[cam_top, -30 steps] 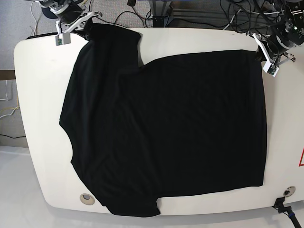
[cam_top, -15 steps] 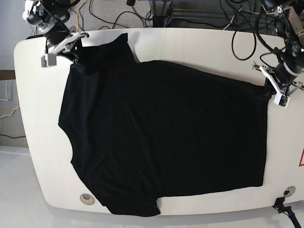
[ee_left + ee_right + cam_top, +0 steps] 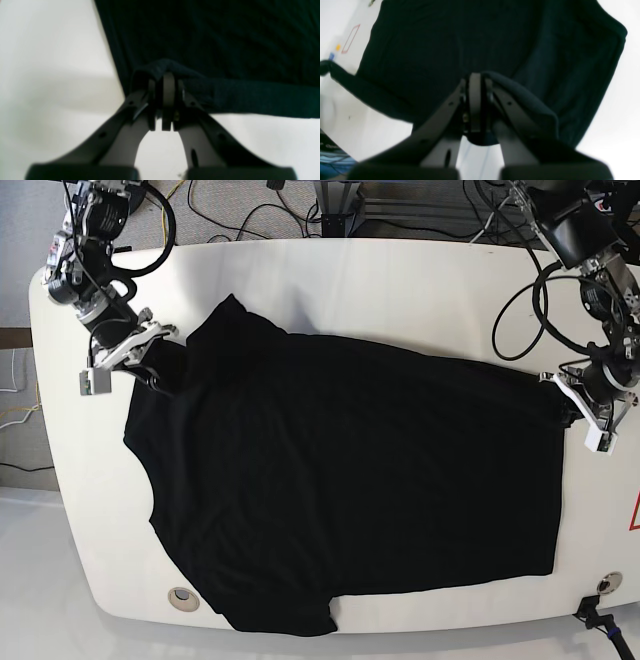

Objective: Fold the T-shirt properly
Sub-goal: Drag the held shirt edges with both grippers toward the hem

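Observation:
The black T-shirt lies spread on the white table, plain side up, with no print showing. At the right of the base view, my left gripper is shut on the shirt's far right corner. Its wrist view shows the jaws pinching a folded hem of the cloth. At the left, my right gripper is shut on the shirt near the sleeve and shoulder. In the right wrist view, dark fabric drapes over one finger of the gripper. The gripped far edge is lifted and drawn forward.
Cables and arm bases crowd the table's back edge. A round hole sits near the front left edge and another near the front right. A red marking is at the right edge.
Both grippers have moved from the table's back edge toward the front, dragging the shirt's far edge with them. The far sleeve has slid forward and bare table shows behind the shirt.

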Robot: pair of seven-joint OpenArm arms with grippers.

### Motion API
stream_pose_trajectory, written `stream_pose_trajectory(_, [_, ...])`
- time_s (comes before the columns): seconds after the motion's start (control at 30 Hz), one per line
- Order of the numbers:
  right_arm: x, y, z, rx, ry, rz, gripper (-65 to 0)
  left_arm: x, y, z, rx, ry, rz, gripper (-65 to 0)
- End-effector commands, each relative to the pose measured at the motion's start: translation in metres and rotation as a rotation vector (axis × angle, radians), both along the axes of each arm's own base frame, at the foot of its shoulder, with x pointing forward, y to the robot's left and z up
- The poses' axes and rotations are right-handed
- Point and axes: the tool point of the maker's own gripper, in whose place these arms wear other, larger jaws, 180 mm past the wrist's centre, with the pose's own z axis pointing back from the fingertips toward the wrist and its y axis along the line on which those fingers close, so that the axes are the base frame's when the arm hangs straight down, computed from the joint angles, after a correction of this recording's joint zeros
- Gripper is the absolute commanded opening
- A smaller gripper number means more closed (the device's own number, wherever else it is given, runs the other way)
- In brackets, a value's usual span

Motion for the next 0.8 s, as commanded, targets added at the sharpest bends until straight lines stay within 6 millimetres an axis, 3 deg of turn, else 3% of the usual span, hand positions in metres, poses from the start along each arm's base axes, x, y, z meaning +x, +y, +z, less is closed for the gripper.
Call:
stream_pose_trajectory(0.0, [0.018,-0.005,0.014,0.022,-0.060,-0.008,-65.0,0.014,0.005,0.008,-0.024,-0.034,0.010,-65.0])
stream_pose_trajectory(0.27, [0.065,-0.023,0.004,0.113,-0.058,-0.071,-65.0,0.045,0.004,-0.009,-0.172,-0.025,0.049,-65.0])
stream_pose_trajectory(0.43, [0.090,-0.033,0.004,0.156,-0.060,-0.099,-65.0,0.066,-0.014,-0.012,-0.216,-0.044,0.006,-65.0])
stream_pose_trajectory(0.6, [0.111,-0.029,0.002,0.193,-0.048,-0.092,-65.0,0.085,-0.026,-0.011,-0.258,-0.074,-0.014,-65.0])
stream_pose_trajectory(0.77, [0.122,-0.033,-0.005,0.105,-0.020,-0.100,-65.0,0.088,-0.013,-0.003,-0.241,-0.113,0.000,-65.0])
